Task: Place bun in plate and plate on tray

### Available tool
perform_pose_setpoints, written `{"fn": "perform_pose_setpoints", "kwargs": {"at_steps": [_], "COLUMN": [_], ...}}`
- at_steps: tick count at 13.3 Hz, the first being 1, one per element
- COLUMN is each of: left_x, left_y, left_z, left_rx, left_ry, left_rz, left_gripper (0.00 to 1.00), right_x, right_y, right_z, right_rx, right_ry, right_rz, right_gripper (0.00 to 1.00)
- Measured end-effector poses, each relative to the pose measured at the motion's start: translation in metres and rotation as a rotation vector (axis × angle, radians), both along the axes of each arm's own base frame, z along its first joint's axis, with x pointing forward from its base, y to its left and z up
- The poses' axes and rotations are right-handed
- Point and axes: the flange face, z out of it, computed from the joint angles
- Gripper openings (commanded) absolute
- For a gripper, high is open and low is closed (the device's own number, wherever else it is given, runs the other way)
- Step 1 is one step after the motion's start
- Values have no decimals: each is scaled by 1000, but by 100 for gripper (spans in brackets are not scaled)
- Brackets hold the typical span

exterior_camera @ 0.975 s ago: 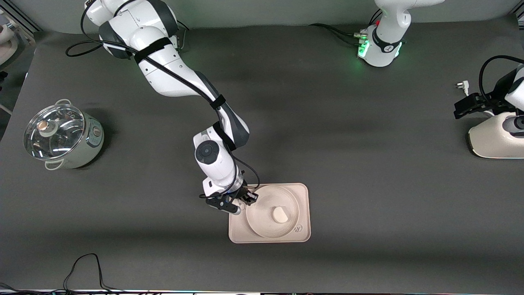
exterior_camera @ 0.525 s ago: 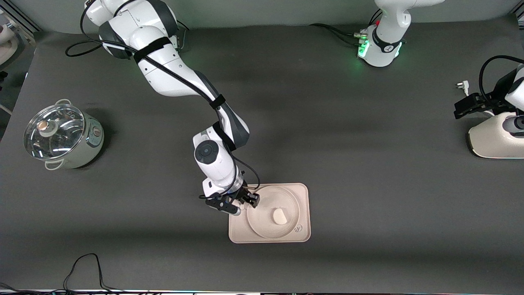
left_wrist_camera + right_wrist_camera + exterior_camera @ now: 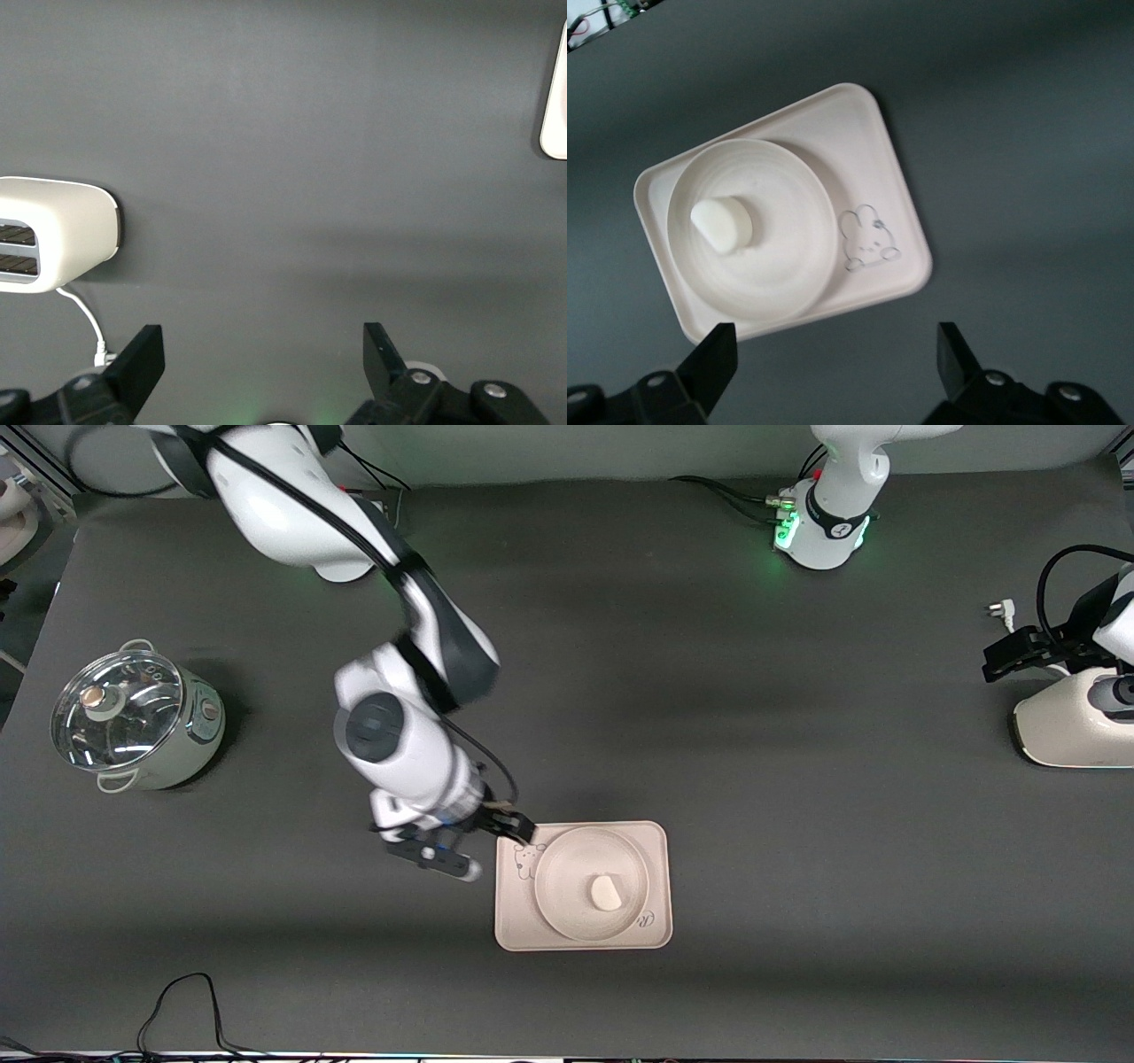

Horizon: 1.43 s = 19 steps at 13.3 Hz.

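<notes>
bun (image 3: pixel 606 892) sits in the middle of the plate (image 3: pixel 567 859), and the plate rests flat on the tray (image 3: pixel 656 841), covering most of it and leaving bare the strip with the printed rabbit at the tray's 9 o'clock edge in the front view. judging from how things lie, both halves of the task look done: bun in plate, plate on tray. nothing seems left but for the arm to clear away.

right claw (image 3: pixel 483 850) is up in the air over the surface (image 3: pixel 709 691), at about 10 o'clock from the tray's rabbit corner in the front view, apart from the tray and touching nothing. its fingers stand wide apart and hold nothing, as the right wrist view shows, with tray, plate and bun all seen beyond the two fingertips (image 3: pixel 713 354). from this claw the bun lies at roughly 4 o'clock in the front view, well clear of it, with the plate rim and the rabbit strip between them.

left claw (image 3: pixel 261 359) waits at the left arm's end of the surface, over bare mat near a white toaster-like appliance (image 3: pixel 53 232); its fingers are spread and empty. only a corner of the tray shows at the edge of its wrist view.

a lidded pot (image 3: pixel 133 717) stands toward the right arm's end, well apart from the tray, at about 10 o'clock from it in the front view.
</notes>
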Motion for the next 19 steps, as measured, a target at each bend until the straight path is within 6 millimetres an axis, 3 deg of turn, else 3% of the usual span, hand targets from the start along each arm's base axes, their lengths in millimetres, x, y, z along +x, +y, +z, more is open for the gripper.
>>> {"fn": "perform_pose_setpoints", "kwargs": {"at_steps": [2,5,8,11,14,19], "left_x": [0,0,0,0,0,0], "left_y": [0,0,0,0,0,-5], "left_z": [0,0,0,0,0,3], "left_rx": [0,0,0,0,0,0], "left_ry": [0,0,0,0,0,-8], "left_rz": [0,0,1,1,-1,-10], "left_gripper": [100,100,100,100,100,100], "right_x": [-10,-47,-88,-102,-103,-107], "right_y": [-68,-171,-249,-312,-352,-362], "right_z": [65,131,176,194,193,199], "right_rx": [-12,-8,-61,-104,-121,-150], "right_ry": [30,73,87,85,89,88], "right_rz": [74,183,288,341,330,320], "right_gripper": [100,100,100,100,100,100]}}
